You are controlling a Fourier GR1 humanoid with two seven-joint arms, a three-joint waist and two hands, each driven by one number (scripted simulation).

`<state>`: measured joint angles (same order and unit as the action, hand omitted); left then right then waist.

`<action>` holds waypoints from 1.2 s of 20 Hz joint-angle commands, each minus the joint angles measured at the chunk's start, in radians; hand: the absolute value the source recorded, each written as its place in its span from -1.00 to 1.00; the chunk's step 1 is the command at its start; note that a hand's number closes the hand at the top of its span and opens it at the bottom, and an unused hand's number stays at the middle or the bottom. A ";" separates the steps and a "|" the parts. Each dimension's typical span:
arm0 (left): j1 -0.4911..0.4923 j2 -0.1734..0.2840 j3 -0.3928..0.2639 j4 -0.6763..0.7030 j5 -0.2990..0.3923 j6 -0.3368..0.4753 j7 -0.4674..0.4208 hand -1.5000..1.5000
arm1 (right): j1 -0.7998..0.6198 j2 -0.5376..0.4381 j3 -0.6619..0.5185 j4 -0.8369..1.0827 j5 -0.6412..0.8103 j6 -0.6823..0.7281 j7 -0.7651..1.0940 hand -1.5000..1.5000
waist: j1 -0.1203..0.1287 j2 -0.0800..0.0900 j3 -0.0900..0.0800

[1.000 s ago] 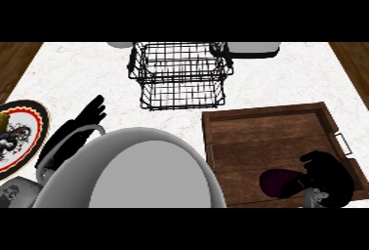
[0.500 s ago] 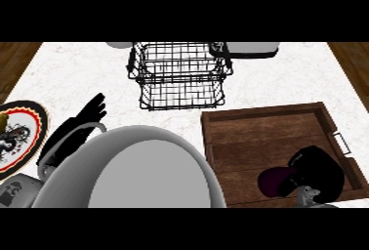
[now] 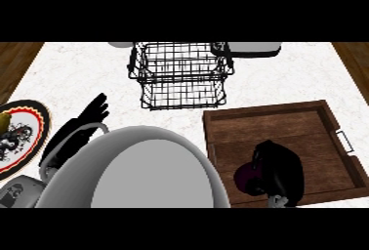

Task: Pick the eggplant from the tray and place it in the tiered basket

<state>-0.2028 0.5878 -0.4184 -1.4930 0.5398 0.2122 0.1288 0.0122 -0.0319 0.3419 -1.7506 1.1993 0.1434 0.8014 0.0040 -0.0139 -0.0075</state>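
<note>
While a large grey rounded body part (image 3: 140, 168) filled the lower middle of the head view, it hid much of the counter (image 3: 79, 73) and part of the left arm behind it. Only the dark upper end of the left hand (image 3: 92, 111) showed past that grey mass, at the left, with its fingers straight and pointing up toward the far side, holding nothing. A patterned plate (image 3: 22, 136) with a dark and red rim was cut off by the left edge, and a small grey object (image 3: 16, 193) below it was too clipped to name.

The right hand (image 3: 277, 168) lay inside the wooden tray (image 3: 267, 124) at the right, its black fingers curled down over the eggplant (image 3: 247, 177). Most of the eggplant was covered by that hand; what showed was a dark purple, rounded, glossy bulge at the hand's left side, in the tray's near part. Whether it touched the tray floor could not be told.

The black wire tiered basket (image 3: 180, 73) stood on the marble counter beyond the tray, well apart from the eggplant. Behind it, a grey appliance (image 3: 252, 49) was cut by the top band and hard to identify. A small metal handle (image 3: 346, 141) showed on the tray's right wall.
</note>
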 commanded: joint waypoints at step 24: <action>-0.043 -0.163 0.016 0.047 -0.043 0.020 -0.020 0.00 | -0.730 0.031 -0.055 -0.387 -0.166 0.295 0.376 1.00 | 0.002 0.014 0.006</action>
<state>-0.2313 0.4793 -0.4049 -1.4674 0.5120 0.2191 0.1296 -0.5733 -0.0097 0.3877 -2.2194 1.1135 0.3288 1.0546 0.0059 -0.0039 0.0045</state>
